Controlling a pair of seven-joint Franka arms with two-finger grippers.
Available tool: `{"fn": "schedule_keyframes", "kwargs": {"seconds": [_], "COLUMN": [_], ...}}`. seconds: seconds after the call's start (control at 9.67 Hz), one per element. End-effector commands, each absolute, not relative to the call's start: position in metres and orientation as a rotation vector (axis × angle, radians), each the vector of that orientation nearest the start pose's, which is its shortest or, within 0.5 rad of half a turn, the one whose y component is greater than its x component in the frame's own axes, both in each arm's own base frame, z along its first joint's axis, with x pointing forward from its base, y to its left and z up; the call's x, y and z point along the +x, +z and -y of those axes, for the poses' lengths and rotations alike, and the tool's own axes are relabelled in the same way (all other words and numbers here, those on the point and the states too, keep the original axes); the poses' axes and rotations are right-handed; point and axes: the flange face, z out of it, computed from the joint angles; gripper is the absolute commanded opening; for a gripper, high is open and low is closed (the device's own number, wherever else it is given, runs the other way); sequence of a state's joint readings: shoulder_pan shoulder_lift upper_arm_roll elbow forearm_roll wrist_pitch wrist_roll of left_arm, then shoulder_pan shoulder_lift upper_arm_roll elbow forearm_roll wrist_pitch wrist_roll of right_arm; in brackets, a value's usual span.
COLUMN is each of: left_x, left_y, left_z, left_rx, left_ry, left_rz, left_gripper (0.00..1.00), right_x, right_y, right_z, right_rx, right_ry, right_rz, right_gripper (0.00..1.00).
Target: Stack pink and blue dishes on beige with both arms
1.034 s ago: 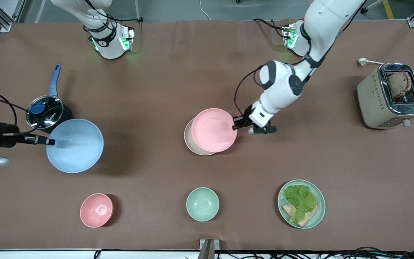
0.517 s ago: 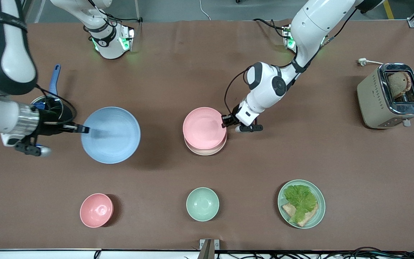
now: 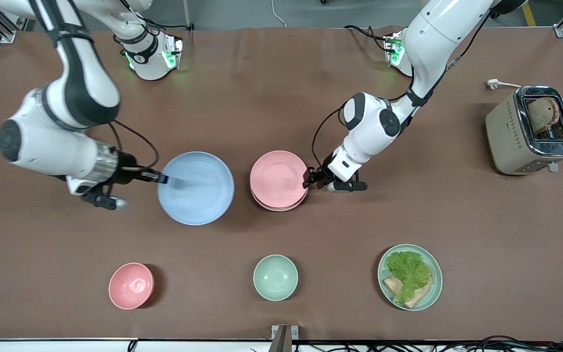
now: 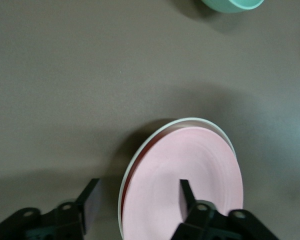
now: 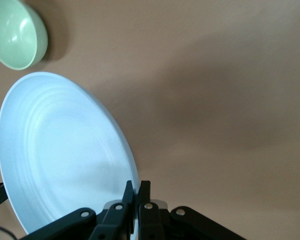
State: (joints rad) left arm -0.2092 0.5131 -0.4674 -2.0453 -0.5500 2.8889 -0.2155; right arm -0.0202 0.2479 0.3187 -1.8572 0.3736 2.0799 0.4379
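Note:
The pale pink plate (image 3: pixel 279 178) lies on the beige plate (image 3: pixel 274 209), of which only a thin rim shows, near the table's middle. My left gripper (image 3: pixel 307 178) is open at that stack's edge on the side toward the left arm's end. In the left wrist view its fingers (image 4: pixel 186 192) straddle the rim of the pink plate (image 4: pixel 190 165) and the beige plate (image 4: pixel 200 120) without pinching it. My right gripper (image 3: pixel 164 179) is shut on the rim of the light blue plate (image 3: pixel 196 188), held in the air beside the stack. The right wrist view shows that gripper (image 5: pixel 139 186) clamped on the blue plate (image 5: pixel 65 150).
Near the front camera sit a pink bowl (image 3: pixel 131 285), a mint-green bowl (image 3: pixel 275 277) and a mint-green plate with lettuce and bread (image 3: pixel 410 277). A toaster (image 3: pixel 530 129) with bread stands at the left arm's end of the table.
My right arm has carried the blue plate toward the stack. My left gripper has set the pink plate squarely on the beige plate and opened its fingers.

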Motion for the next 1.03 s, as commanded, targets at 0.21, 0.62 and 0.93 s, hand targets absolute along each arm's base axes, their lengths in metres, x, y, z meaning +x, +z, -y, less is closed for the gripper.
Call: {"fn": "schedule_keyframes", "kwargs": {"seconds": [0.21, 0.62, 0.93], "left_x": [0.550, 0.588, 0.567], "left_y": [0.346, 0.493, 0.583], "left_z": [0.259, 0.145, 0.090], "left_rx": [2.836, 3.095, 3.111], "left_ry": [-0.048, -0.003, 0.055], "left_rz": [0.024, 0.022, -0.078], "left_gripper": [1.00, 1.00, 1.00], "right_x": [0.527, 0.470, 0.465], "right_y": [0.366, 0.282, 0.243], "right_z": [-0.309, -0.355, -0.365], "right_rx": [-2.683, -2.687, -2.663], "right_ry": [0.238, 0.188, 0.180], "right_rz": [-0.531, -0.479, -0.493], "right_gripper": [0.02, 0.03, 0.05]}}
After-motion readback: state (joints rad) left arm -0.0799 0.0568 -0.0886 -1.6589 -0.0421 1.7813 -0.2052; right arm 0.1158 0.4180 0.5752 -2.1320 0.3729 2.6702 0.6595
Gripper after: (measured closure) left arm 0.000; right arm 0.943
